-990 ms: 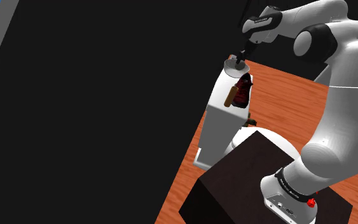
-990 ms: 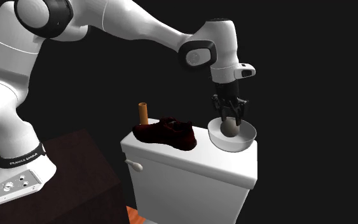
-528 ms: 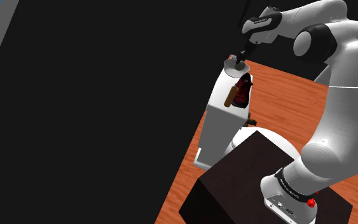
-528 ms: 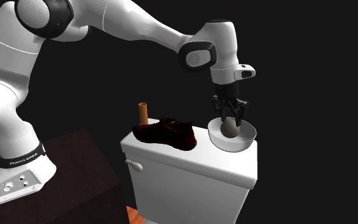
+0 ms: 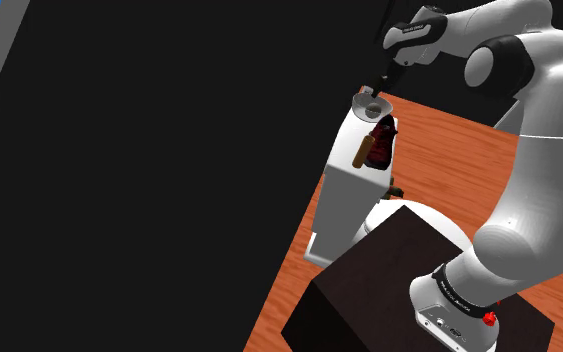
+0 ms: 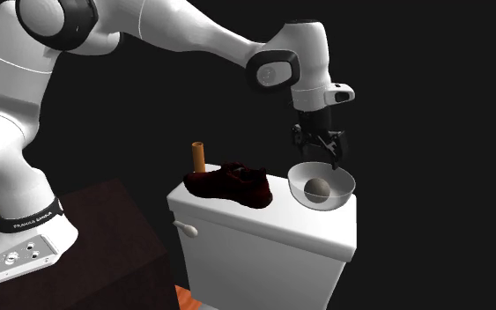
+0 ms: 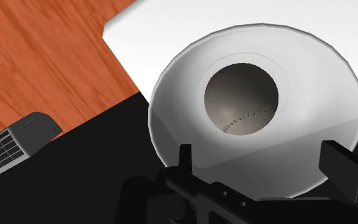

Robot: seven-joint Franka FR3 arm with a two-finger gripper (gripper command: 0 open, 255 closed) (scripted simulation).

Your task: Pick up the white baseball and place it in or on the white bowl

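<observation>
I see the baseball (image 6: pixel 317 188) lying in the bottom of the white bowl (image 6: pixel 336 203), right of centre in the second exterior view. The bowl stands on the right end of a white toilet tank (image 6: pixel 263 238). A dark red lump (image 6: pixel 233 183) and a short brown cylinder (image 6: pixel 198 157) share the lid, further left in the frame.

The gripper (image 6: pixel 319 157) hangs directly over the bowl, apart from the ball. Its fingers are spread wide with nothing between them. In the wrist view the ball (image 7: pixel 241 98) shows its stitching and sits dead centre in the bowl (image 7: pixel 177 108), ahead of the parted gripper (image 7: pixel 262 159).

As I judge it, the placing step is finished and the ball is released. What remains is the retreat. I want a straight lift up from the bowl, keeping the fingertips off the rim, since the bowl sits close to the tank's edge and a nudge could tip it off.
</observation>
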